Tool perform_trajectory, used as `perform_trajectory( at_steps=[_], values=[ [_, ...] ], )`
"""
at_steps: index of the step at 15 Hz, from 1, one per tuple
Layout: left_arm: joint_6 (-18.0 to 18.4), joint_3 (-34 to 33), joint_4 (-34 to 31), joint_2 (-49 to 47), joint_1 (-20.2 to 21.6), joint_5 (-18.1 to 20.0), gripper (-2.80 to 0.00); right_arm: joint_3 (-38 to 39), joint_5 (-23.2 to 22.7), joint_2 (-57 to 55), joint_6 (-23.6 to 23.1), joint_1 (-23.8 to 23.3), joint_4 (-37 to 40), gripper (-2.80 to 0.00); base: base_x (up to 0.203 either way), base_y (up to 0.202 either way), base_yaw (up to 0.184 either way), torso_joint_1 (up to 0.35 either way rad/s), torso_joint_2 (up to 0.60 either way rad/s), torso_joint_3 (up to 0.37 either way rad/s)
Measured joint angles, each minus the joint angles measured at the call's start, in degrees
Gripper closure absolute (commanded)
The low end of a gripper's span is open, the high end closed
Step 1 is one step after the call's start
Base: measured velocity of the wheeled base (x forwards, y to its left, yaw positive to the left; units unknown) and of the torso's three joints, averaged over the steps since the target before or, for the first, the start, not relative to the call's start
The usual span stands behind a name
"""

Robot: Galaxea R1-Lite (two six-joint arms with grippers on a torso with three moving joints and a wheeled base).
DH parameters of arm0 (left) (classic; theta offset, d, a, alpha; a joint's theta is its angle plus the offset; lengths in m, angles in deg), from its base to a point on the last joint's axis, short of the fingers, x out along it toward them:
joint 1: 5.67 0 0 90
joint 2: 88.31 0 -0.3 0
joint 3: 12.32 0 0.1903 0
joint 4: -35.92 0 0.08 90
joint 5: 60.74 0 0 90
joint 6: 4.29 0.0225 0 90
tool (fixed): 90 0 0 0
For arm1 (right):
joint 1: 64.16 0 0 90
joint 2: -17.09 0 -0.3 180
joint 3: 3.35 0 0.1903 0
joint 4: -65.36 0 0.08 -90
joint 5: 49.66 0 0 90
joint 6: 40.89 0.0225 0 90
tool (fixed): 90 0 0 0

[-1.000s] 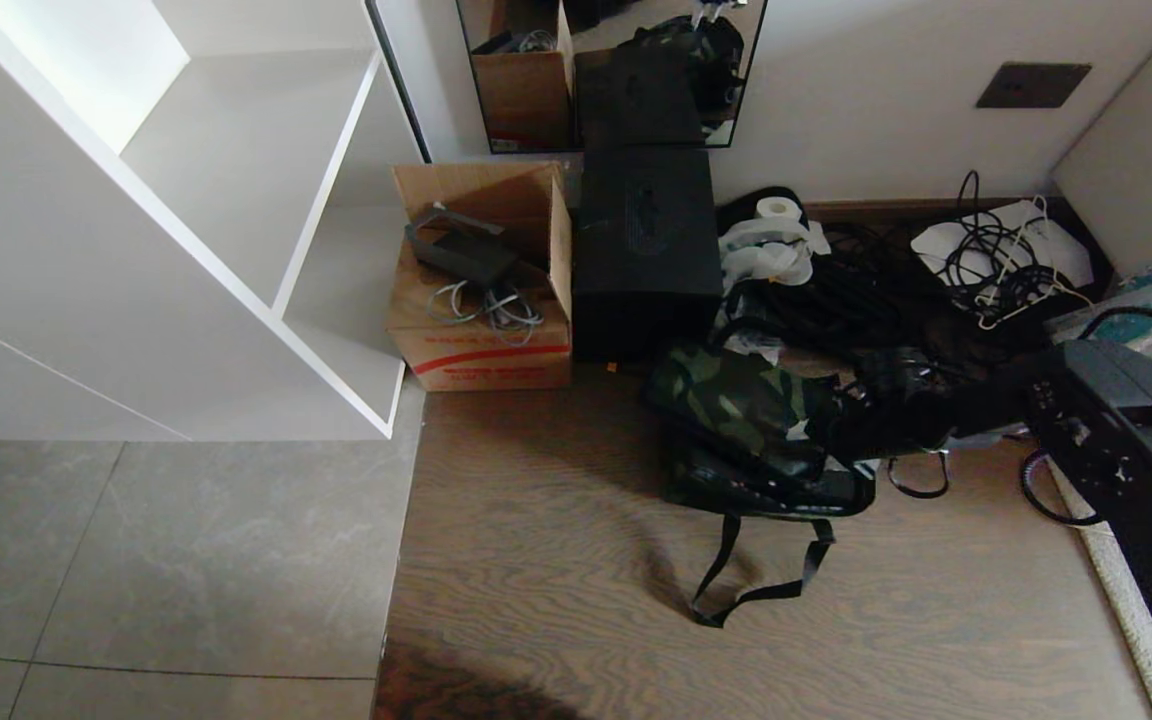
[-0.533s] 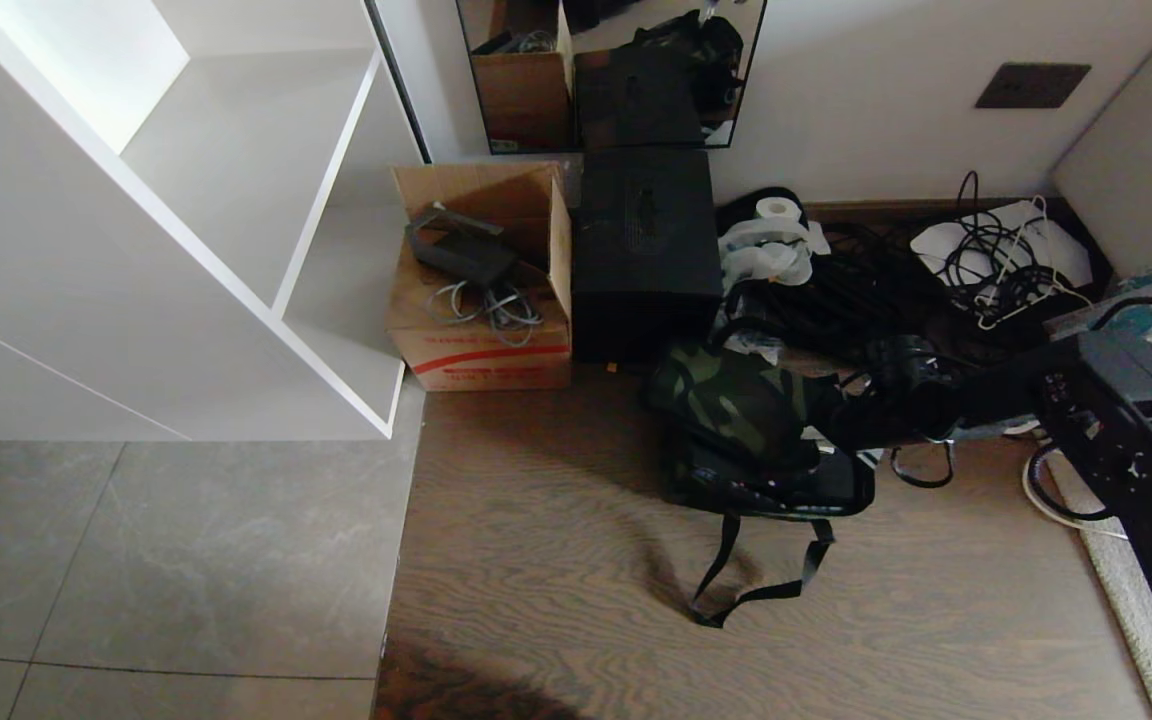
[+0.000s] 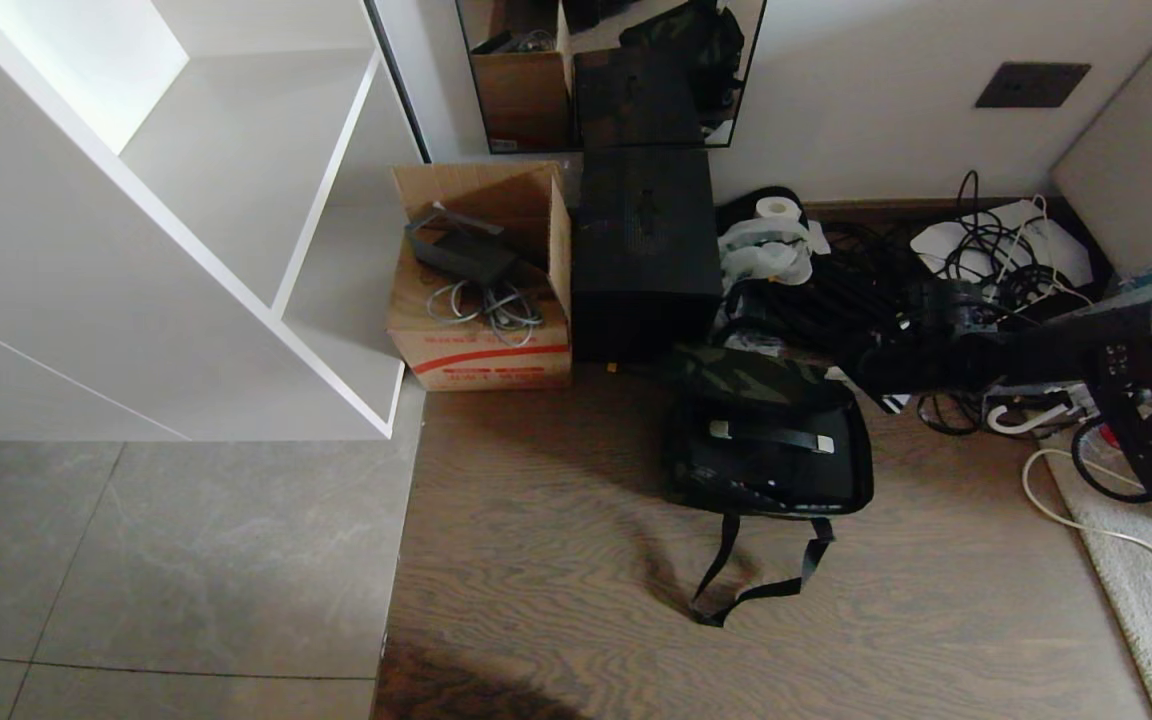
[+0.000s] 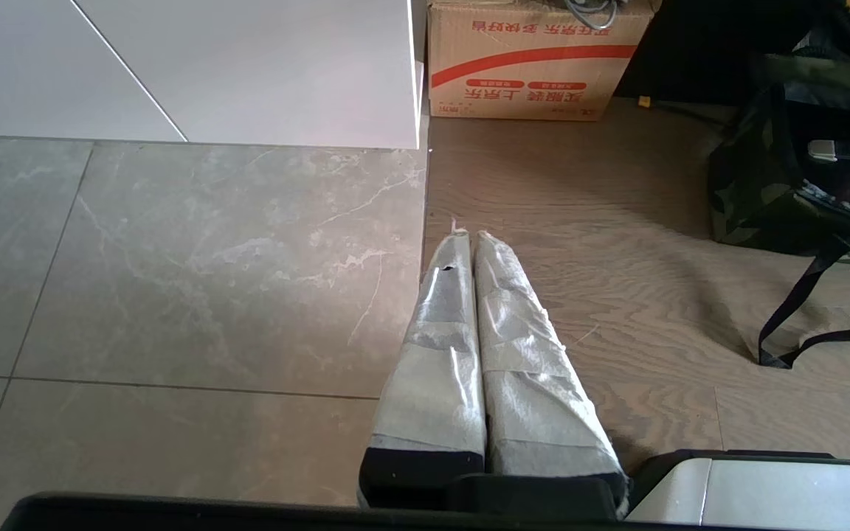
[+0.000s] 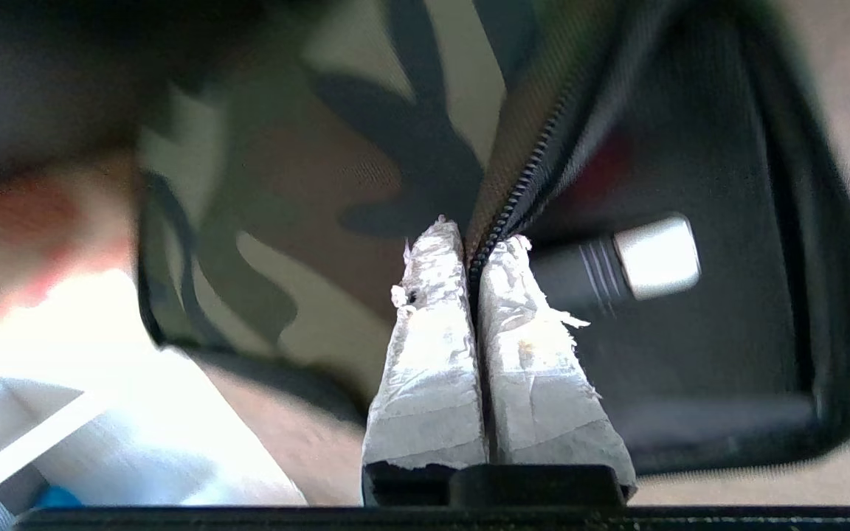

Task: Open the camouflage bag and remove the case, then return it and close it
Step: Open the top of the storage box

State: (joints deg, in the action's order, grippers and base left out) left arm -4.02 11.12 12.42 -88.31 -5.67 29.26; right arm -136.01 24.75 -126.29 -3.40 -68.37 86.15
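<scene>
The camouflage bag (image 3: 748, 374) lies on the wood floor with its flap folded back toward the wall. Inside it shows the black case (image 3: 786, 468), with its handle (image 3: 771, 436) and silver ends. My right gripper (image 3: 858, 378) reaches in from the right at the bag's far right corner. In the right wrist view this gripper (image 5: 471, 245) is shut on the black zipper edge of the camouflage bag (image 5: 307, 192), and the case (image 5: 727, 354) lies beyond it. My left gripper (image 4: 467, 236) hangs shut and empty over the floor, well left of the bag (image 4: 746, 184).
A cardboard box (image 3: 481, 300) and a tall black box (image 3: 646, 250) stand just behind the bag. Tangled cables (image 3: 996, 255) and a paper roll (image 3: 778, 210) lie by the wall. White shelving (image 3: 236, 200) is on the left. The bag's strap (image 3: 756, 585) trails forward. A rug (image 3: 1126, 570) lies at right.
The right gripper shut on the flap's edge and drew back to the right and toward the wall. The flap peeled off, uncovering the case and its handle.
</scene>
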Motion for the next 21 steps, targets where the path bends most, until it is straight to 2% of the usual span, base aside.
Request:
perform_trajectory(
  at_steps=[3,6,7,11,15,18,21],
  values=[
    [0.00,0.00,-0.02,0.00,0.00,0.00,0.00,-1.60,-0.25,0.62,0.38,0.21,-1.14,0.00,0.000,0.000,0.000,0.000,0.00,0.000],
    [-0.02,0.00,0.00,0.00,0.00,0.02,0.00,-1.94,-0.12,0.64,0.79,0.27,-7.49,0.00,0.000,0.000,0.000,0.000,0.00,0.000],
    [0.01,0.00,0.00,0.00,0.00,0.00,0.00,-1.95,-0.17,0.51,0.81,0.29,-8.53,-2.80,0.000,0.000,0.000,0.000,0.00,0.000],
    [0.02,0.00,0.00,0.00,0.00,0.00,0.00,-1.98,-0.39,-0.62,0.18,0.33,-14.47,-2.80,0.000,0.000,0.000,0.000,0.00,0.000],
    [-0.03,0.00,0.00,0.00,0.00,0.02,0.00,-2.20,-1.28,-2.73,-0.34,0.33,-27.91,-2.80,0.000,0.000,0.000,0.000,0.00,0.000],
    [0.00,0.00,0.00,0.00,0.00,0.02,0.00,-2.43,-3.17,-3.78,-4.18,0.11,-35.68,-2.80,0.000,0.000,0.000,0.000,0.00,0.000],
    [0.00,0.00,0.00,0.00,0.00,0.00,0.00,-2.39,-2.69,-4.73,-5.62,-0.02,-36.71,-2.80,0.000,0.000,0.000,0.000,0.00,0.000]
  ],
)
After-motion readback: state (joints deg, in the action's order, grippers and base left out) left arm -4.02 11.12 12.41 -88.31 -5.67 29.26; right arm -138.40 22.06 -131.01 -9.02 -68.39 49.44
